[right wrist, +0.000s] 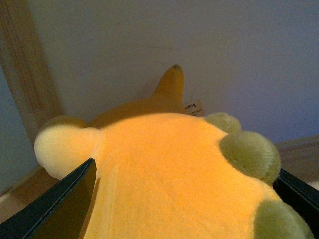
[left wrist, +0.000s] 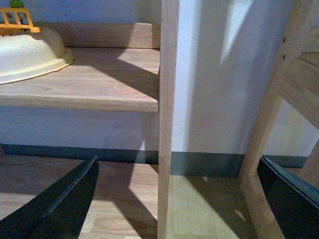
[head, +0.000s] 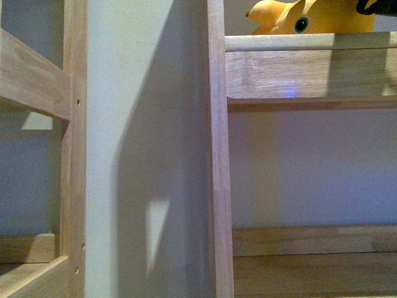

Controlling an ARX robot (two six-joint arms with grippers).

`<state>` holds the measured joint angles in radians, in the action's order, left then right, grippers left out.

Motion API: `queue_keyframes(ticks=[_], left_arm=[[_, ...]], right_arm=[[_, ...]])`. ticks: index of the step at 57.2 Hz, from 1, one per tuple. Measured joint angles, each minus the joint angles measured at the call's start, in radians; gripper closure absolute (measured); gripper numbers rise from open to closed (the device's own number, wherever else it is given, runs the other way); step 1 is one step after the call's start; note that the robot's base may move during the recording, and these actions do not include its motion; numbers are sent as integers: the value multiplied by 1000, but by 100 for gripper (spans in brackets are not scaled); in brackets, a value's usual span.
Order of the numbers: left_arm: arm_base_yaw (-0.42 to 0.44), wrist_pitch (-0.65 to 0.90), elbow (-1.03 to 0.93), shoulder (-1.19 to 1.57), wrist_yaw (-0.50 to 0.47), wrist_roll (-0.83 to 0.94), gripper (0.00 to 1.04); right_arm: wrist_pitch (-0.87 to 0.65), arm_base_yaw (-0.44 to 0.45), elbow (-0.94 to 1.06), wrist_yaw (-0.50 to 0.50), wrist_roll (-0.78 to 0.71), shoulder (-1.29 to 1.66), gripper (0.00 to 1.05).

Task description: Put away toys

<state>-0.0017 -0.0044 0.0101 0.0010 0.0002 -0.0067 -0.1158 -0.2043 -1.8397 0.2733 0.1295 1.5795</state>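
An orange-yellow plush toy [head: 310,17] lies on the upper wooden shelf [head: 310,71] at the top right of the front view, its dark eye showing. In the right wrist view the toy [right wrist: 149,144] fills the frame, with olive-green bumps [right wrist: 249,154], a pointed ear [right wrist: 170,82] and a small tag [right wrist: 193,106] towards the wall. My right gripper [right wrist: 184,169] is open, one black finger on each side of the plush body, and I cannot tell whether they touch it. My left gripper [left wrist: 178,162] is open and empty, low down, with a wooden post [left wrist: 167,99] between its fingers.
A cream domed dish [left wrist: 27,55] with an orange-yellow plastic piece [left wrist: 17,20] on top sits on a low shelf board [left wrist: 99,84]. Upright shelf posts [head: 218,155] and a second frame [head: 73,155] stand against the pale wall. A lower shelf [head: 310,261] lies under the toy's shelf.
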Motion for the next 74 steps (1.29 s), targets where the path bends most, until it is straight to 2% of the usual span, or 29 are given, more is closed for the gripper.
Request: queue_keyframes(ticks=[22, 30, 39, 45, 50, 54, 57, 61, 67, 71, 74], left_arm=[[0, 0, 0, 0, 0, 0, 6], [0, 0, 0, 0, 0, 0, 6], [0, 0, 0, 0, 0, 0, 6], [0, 0, 0, 0, 0, 0, 6], [0, 0, 0, 0, 0, 0, 6], [0, 0, 0, 0, 0, 0, 6], [0, 0, 0, 0, 0, 0, 6], [0, 0, 0, 0, 0, 0, 6], [0, 0, 0, 0, 0, 0, 6], [0, 0, 0, 0, 0, 0, 6], [0, 0, 0, 0, 0, 0, 6]], right_arm=[[-162, -44, 49, 87, -235, -80, 7], [-256, -69, 193, 160, -361, -207, 7], [-304, -75, 375, 226, -428, -374, 7], [-261, 0, 558, 253, -420, -570, 7], [-151, 113, 671, 218, -343, -723, 7], [-34, 265, 770, 116, -234, -864, 7], [-21, 332, 816, 75, -196, -915, 7], [-16, 441, 907, -40, -104, -995, 7], [-23, 492, 1024, -147, -33, -1046, 7], [-18, 490, 1109, -200, 2, -1083, 7], [-13, 475, 1166, -201, 12, -1109, 7]])
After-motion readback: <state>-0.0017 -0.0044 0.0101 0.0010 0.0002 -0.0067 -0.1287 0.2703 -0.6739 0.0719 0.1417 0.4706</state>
